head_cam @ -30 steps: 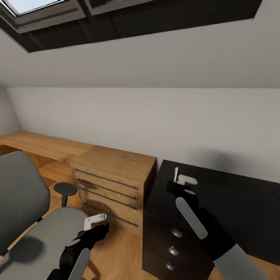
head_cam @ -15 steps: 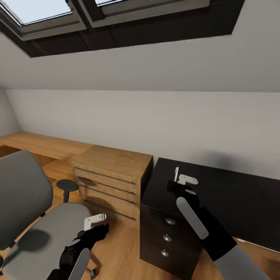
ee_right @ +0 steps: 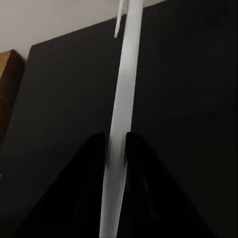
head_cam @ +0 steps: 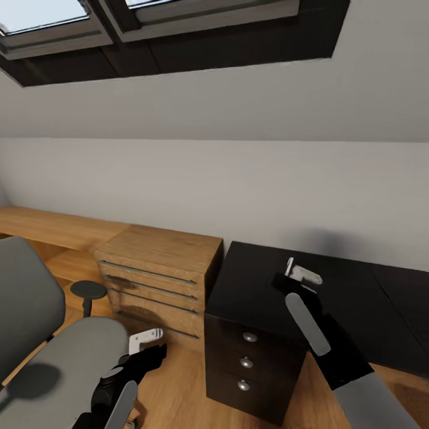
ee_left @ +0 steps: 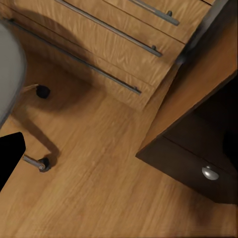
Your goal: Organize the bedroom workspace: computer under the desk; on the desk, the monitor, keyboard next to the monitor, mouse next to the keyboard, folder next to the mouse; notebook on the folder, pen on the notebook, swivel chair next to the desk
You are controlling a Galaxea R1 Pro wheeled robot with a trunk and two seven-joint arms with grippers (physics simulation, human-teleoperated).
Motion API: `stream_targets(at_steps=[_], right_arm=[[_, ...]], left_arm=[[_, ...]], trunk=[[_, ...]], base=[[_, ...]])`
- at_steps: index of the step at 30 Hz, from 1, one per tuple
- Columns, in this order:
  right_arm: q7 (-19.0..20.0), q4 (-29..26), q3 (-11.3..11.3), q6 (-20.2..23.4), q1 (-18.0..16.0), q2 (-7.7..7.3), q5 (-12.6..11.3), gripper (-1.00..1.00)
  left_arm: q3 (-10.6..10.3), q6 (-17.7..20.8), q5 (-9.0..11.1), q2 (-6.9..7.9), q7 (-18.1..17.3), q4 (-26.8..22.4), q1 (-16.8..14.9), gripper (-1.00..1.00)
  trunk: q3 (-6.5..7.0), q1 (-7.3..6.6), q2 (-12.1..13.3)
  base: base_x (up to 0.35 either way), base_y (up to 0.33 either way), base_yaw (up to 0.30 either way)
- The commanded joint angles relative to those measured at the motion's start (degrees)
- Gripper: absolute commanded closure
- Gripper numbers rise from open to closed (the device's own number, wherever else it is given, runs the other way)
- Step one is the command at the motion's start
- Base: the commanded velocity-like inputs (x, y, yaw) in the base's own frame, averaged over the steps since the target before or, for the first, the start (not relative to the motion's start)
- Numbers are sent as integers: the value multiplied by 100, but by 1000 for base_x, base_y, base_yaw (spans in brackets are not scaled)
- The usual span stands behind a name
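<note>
Desk [head_cam: 256, 286] fills the lower right, swivel chair [head_cam: 53, 351] lower left beside the wood drawer unit [head_cam: 158, 268]. Right gripper [head_cam: 298, 277] hangs over the desk's left end, arm stretched forward, fingers pinched on the pen [ee_right: 121, 124]: thin, light, stiff, likely slippery; best held mid-shaft. Left gripper [head_cam: 146, 339] is low by the chair seat, bent in; openness unclear.

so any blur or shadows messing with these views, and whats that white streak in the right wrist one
Head view: evenly lit, with a soft shadow on the swivel chair seat. Left wrist view: sharp, shadows across the wood floor. Right wrist view: the streak is the pen, smeared, between the right gripper fingers.
</note>
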Motion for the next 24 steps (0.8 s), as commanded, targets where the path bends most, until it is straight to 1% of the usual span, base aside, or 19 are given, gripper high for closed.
stream_targets(at_steps=[1, 2, 3, 4, 6, 8, 12, 16, 17, 19, 21, 22, 24], right_arm=[[-34, 73, -224, 16, -7, -3, -38, 100], [-29, 116, -340, 13, -7, 0, -38, 100], [-12, 263, -658, 9, -7, 9, -39, 100], [1, 348, -820, 12, -7, 8, -45, 100], [18, 440, -998, 15, -7, 10, -47, 100], [24, 481, -1075, 16, -7, 10, -45, 100], [21, 496, -1134, 19, -7, 5, -40, 100], [15, 479, -1237, 44, -7, -10, -39, 100], [14, 461, -1298, 53, -7, -20, -39, 100], [13, 410, -1374, 72, -7, -42, -39, 100], [12, 345, -1431, 140, -7, -95, -39, 100], [12, 334, -1441, 158, -7, -107, -39, 100], [11, 313, -1468, 194, -7, -145, -39, 100]], left_arm=[[-4, 11, 61, 2, 56, -9, -4, -100], [-4, 11, 61, 2, 56, -8, -4, -100], [-4, 11, 61, 3, 56, -10, -4, -100], [-3, 11, 61, 5, 56, -10, -4, -100], [-3, 11, 66, 9, 56, -13, -4, -100], [-3, 11, 68, 11, 56, -12, -4, -100], [0, 11, 76, 12, 58, 18, -4, -100], [-2, 5, 71, 12, 57, 265, -2, -100], [0, -1, 72, 12, 55, 331, 12, -100], [1, -20, 66, 17, 54, 464, 98, -100], [0, -76, 45, 19, 50, 721, 336, -100], [-1, -118, 39, 20, 48, 781, 398, -100], [-2, -347, 28, 26, 41, 967, 554, -100]], trunk=[[-7, 0, -4], [-7, 0, -4], [-7, 0, -4], [-7, 0, -4], [-7, 0, -4], [-7, 0, -4], [-7, 0, -4], [-7, 0, -4], [-7, 0, -4], [-7, 0, -4], [-7, 0, -4], [-7, 0, -4], [-7, 0, -4]], base=[[0, 0, -261], [0, 0, -262], [0, 0, -266], [0, 0, -267], [0, 0, -269], [0, 0, -269], [0, 0, -270], [0, 0, -270], [0, 0, -270], [0, 0, -270], [0, 0, -270], [0, 0, -270], [0, 0, -270]])
